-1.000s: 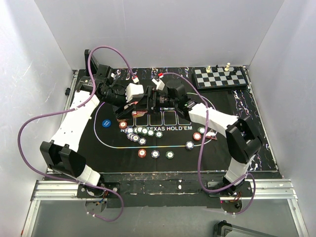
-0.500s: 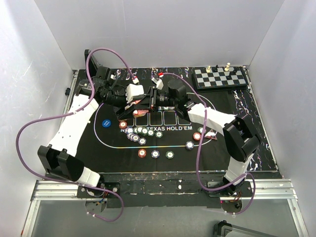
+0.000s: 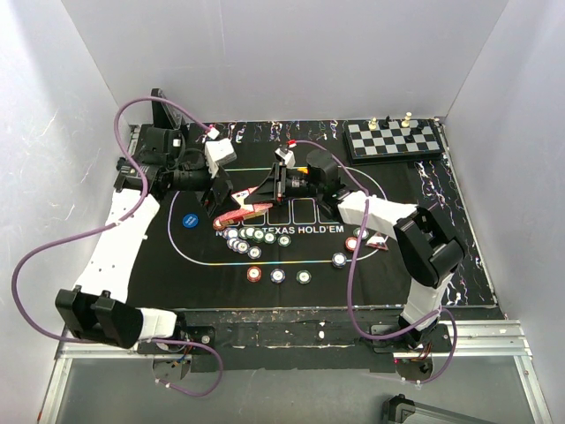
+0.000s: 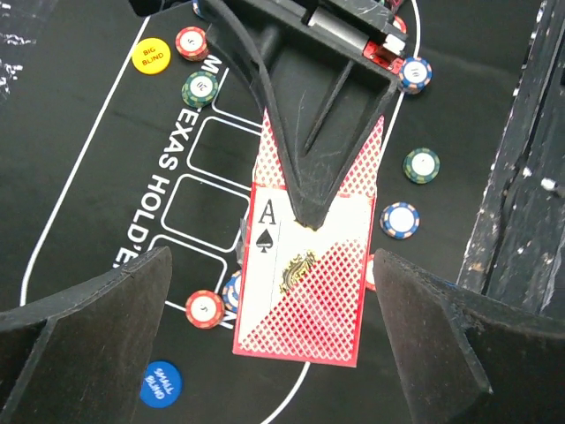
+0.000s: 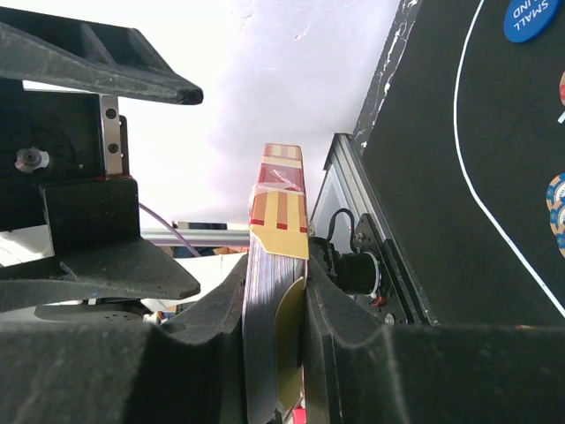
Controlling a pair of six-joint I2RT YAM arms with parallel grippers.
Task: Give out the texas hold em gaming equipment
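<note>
The card deck (image 5: 278,216) is pinched by the right gripper (image 5: 275,296). The left gripper (image 4: 274,287), spread wide either side, is best drawn straight back without brushing it.

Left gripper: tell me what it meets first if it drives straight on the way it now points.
Most likely the card deck clamped in the right gripper. In the left wrist view the deck sits centred ahead of the open left gripper. How far ahead it lies is unclear.
</note>
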